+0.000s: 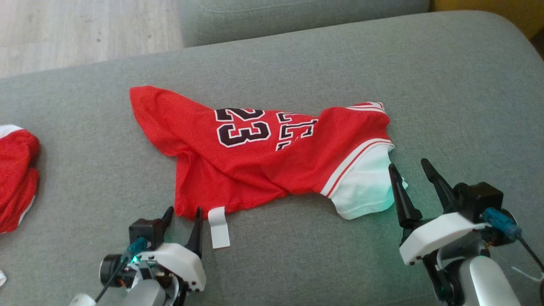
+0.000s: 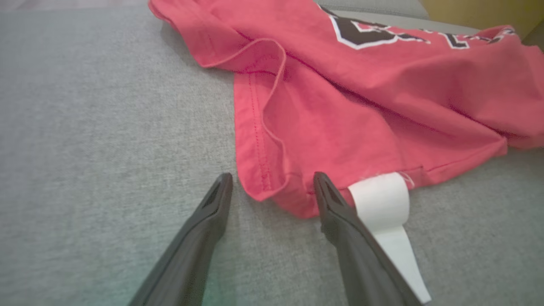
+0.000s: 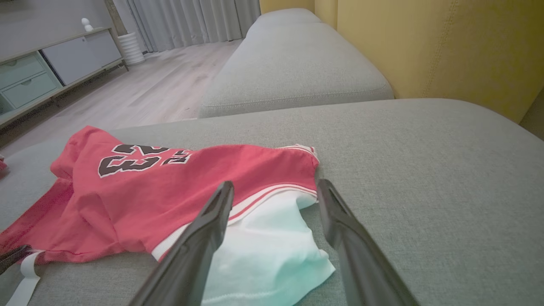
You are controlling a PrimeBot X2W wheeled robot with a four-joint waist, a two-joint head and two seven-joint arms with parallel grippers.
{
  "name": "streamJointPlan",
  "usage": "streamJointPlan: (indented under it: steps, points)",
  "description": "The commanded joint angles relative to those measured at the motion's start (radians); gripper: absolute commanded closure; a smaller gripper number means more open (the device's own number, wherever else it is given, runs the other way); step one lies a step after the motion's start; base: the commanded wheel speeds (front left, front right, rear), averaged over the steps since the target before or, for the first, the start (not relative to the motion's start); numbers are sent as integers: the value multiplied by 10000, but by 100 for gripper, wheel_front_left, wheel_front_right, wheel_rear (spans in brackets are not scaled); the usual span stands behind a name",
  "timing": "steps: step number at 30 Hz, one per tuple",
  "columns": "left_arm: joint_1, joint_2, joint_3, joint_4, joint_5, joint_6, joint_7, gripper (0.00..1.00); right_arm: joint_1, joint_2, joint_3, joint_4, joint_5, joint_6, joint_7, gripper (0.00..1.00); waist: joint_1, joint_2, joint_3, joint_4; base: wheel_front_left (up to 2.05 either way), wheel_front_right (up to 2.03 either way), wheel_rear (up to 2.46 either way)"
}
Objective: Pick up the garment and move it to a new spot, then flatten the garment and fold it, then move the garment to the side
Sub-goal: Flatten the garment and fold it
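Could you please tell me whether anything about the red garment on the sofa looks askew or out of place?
The red garment lies crumpled, not flat: ridges cross its near half and buckle the lettering. A white tag trails out from its hem beside the left pincer, and white fabric spills out near the right pincer.

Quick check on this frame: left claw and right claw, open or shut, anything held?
Left claw: open, jaws either side of the red jersey hem corner, nothing gripped.
Right claw: open, at the jersey's white sleeve, holding nothing.
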Motion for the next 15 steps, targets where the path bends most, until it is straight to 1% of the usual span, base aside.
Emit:
streamJointPlan:
  steps: [1, 2, 3, 4, 10, 15]
  points:
    - [-536, 31, 337, -33, -59, -84, -37, 0, -412, -51, 207, -276, 61, 77, -111, 0, -2, 0, 114, -111, 0, 0, 0]
    - [-597, 10, 330, 98, -77, -101, -29, 10, -411, -51, 186, -244, 61, 77, -119, 0, -2, 0, 133, -123, 0, 0, 0]
    - [-649, -12, 329, 208, -90, -104, -46, 54, -406, -51, 166, -213, 62, 77, -123, 0, -2, 0, 145, -134, 0, 0, 0]
    - [-688, -36, 344, 300, -105, -85, -94, 100, -400, -51, 150, -186, 63, 77, -125, 0, -2, 0, 151, -140, 0, 0, 0]
    - [-597, -142, 447, 426, -309, -186, -560, 100, -337, -51, -222, 101, 21, 77, 124, 0, -2, 0, 116, -100, 0, 0, 0]
    - [-240, -179, 408, 167, -411, -272, -834, 100, -519, -51, -615, 725, -26, 77, 476, 0, -2, 0, 204, 11, 0, 0, 0]
